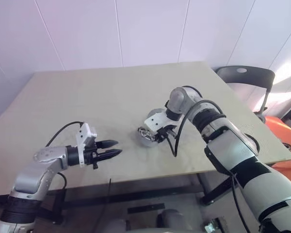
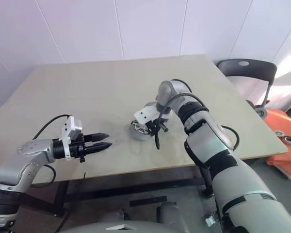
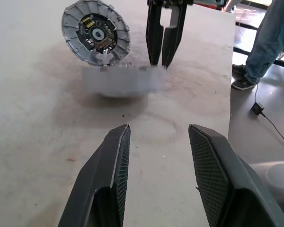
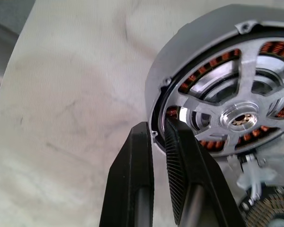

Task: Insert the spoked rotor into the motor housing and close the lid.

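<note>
The motor housing (image 4: 199, 61) is cut off at the edge of the right wrist view, and in the head views it is largely masked by the right gripper (image 1: 157, 137) above it. A hazy band in the left wrist view hides its lower part. One spoked rotor (image 4: 239, 118) sits inside the housing, with copper windings visible between its spokes. One lid (image 3: 95, 32) stands tilted on edge, seemingly hinged or leaning at the housing's rim; the joint itself is hard to make out. Only a ribbed sliver of it is seen in the right wrist view.

The right gripper's two black fingers are pinched on the housing's rim, one pad (image 4: 180, 161) inside and one outside. The left gripper (image 1: 114, 148), at about eight o'clock from the housing and well apart from it, holds nothing, its fingers spread.

The housing rests near the middle of the pale wooden table (image 1: 87, 97), slightly toward five o'clock. White panelled walls stand behind, one black chair (image 1: 247, 75) at two o'clock, and a person's legs (image 3: 270, 42) stand on the grey floor.
</note>
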